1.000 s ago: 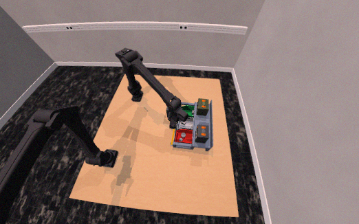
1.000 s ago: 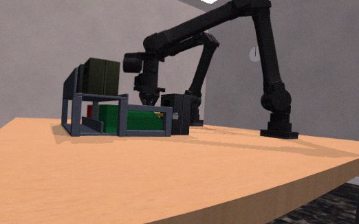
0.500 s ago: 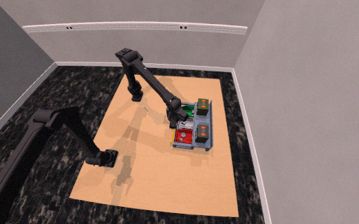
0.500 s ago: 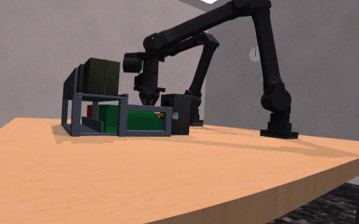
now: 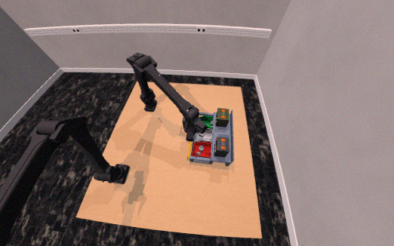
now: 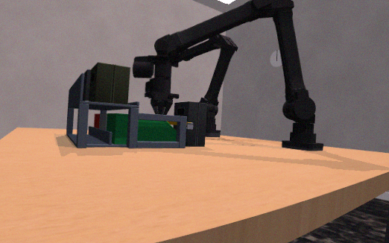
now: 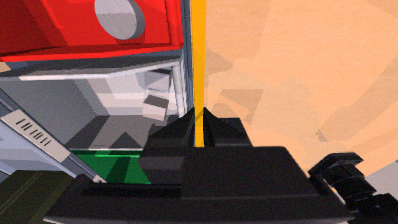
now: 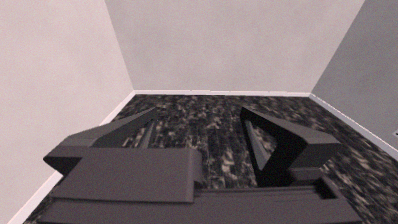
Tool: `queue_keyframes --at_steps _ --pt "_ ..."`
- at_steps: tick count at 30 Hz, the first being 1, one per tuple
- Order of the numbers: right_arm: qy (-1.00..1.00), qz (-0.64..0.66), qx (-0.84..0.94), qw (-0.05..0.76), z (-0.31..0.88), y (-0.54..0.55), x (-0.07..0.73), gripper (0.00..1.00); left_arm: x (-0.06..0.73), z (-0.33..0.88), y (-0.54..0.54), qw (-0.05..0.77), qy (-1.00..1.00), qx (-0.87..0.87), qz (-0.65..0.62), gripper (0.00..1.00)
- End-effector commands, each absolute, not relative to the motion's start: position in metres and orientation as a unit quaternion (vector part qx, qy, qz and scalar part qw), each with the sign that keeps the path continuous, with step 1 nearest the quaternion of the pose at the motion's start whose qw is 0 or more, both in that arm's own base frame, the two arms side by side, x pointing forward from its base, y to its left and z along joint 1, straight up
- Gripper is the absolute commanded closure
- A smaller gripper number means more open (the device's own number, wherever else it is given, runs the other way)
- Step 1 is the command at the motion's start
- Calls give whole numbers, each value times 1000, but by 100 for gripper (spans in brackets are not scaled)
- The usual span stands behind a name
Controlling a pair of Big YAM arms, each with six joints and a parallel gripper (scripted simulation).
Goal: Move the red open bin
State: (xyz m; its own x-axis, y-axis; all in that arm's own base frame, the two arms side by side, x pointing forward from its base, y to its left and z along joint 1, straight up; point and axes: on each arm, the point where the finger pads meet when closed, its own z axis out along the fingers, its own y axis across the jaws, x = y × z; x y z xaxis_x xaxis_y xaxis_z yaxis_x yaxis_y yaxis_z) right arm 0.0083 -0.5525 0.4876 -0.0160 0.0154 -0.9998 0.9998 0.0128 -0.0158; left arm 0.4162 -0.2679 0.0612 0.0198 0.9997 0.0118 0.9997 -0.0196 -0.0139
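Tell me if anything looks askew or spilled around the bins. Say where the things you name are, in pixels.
Nothing stands out: the red bin (image 5: 207, 152) (image 6: 97, 120) (image 7: 60, 22) sits level, and no parts appear spilled. The left fingers (image 6: 159, 106) are closed on the yellow bar (image 5: 189, 150) (image 6: 173, 123) (image 7: 198, 50) along the shelf (image 5: 222, 130) (image 6: 133, 128) front.

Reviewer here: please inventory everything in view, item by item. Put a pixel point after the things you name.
Table (image 5: 205, 207) (image 6: 165, 194) (image 7: 310, 65): 1, light wood, above the floor
Shelf (image 5: 231, 136) (image 6: 133, 127) (image 7: 15, 150): 1, blue-grey, on the table
Red bin (image 5: 207, 148) (image 6: 97, 120) (image 7: 90, 30): 1, red, on the shelf, grey parts inside
Pale bin (image 5: 206, 134) (image 7: 120, 95): 1, whitish, between red and green, parts inside
Green bin (image 5: 206, 121) (image 6: 154, 131) (image 7: 107, 167): 1, green, on the shelf
Boxes: 2, olive (image 5: 223, 117) (image 6: 109, 83) and dark grey (image 5: 222, 146), shelf top
Bar (image 5: 189, 151) (image 7: 198, 60): 1, yellow, shelf front
Dark housing (image 6: 195, 130): 1, shelf front
Clock (image 6: 276, 58): 1, pale, wall
Arms: 2, black, left (image 5: 173, 92) (image 6: 210, 27) over shelf, right (image 5: 86, 145) (image 6: 223, 63) away
Left tool (image 6: 160, 112) (image 7: 199, 111): 1, black, shut on bar
Right tool (image 8: 199, 111): 1, dark, open
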Motion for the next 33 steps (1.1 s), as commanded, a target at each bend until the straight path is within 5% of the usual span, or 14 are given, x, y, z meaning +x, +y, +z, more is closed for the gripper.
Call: queue_keyframes --at_steps 1,33 --pt "501 -499 499 501 501 -545 3 0 436 116 -286 -40 -696 -717 -8 100" --pt "501 -499 499 501 501 -545 3 0 434 150 -285 -41 -695 -718 -9 100"
